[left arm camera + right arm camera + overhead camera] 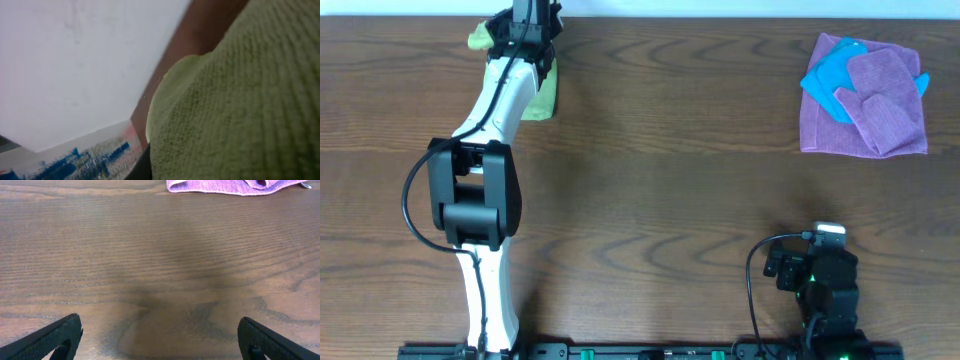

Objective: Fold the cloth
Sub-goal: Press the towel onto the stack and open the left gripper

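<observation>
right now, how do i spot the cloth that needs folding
Go to the table's far left corner, where the left arm reaches. The cloth is held in its tip, partly lifted. It is yellow-green; the purple cloth and blue pieces sit far right.

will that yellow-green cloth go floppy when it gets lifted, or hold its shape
Probably floppy: the cloth hangs partly lifted from the left gripper. Its nubby weave in the wrist view suggests it is light, grippy and unlikely to slip.

We see a dark brown wood-grain table (650,150) filling the overhead view, with a pale strip (720,8) along its far edge. In the left wrist view, a plain white surface (75,65) rises beyond the table's edge. The light is soft and even.
</observation>
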Tool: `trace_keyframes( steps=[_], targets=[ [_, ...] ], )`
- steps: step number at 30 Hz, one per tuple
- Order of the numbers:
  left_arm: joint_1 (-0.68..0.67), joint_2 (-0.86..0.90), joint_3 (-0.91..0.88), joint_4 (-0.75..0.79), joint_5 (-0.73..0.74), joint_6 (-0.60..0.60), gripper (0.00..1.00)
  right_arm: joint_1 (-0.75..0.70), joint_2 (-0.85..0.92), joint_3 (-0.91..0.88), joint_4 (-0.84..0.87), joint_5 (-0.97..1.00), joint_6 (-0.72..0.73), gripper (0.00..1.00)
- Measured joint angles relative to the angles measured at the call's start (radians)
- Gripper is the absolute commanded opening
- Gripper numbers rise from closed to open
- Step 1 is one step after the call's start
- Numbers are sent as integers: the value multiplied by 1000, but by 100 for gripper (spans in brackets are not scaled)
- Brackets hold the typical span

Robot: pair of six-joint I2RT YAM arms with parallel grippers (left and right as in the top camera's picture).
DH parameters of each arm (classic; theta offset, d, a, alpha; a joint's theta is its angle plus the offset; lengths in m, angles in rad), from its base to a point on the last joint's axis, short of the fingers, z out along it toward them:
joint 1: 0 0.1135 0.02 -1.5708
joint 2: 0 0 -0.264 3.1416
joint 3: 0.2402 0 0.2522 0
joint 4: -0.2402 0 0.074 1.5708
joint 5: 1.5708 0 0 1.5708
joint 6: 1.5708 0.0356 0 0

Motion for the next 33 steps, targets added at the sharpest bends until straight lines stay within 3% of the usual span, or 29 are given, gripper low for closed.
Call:
trace_keyframes(
  steps=[20,33],
  targets=[
    [-2,1,-4,-415,-71,-121,6,0,0,0,0,0,0,99],
    [-55,1,-4,-379,40,-149,6,0,0,0,0,0,0,99]
  ],
)
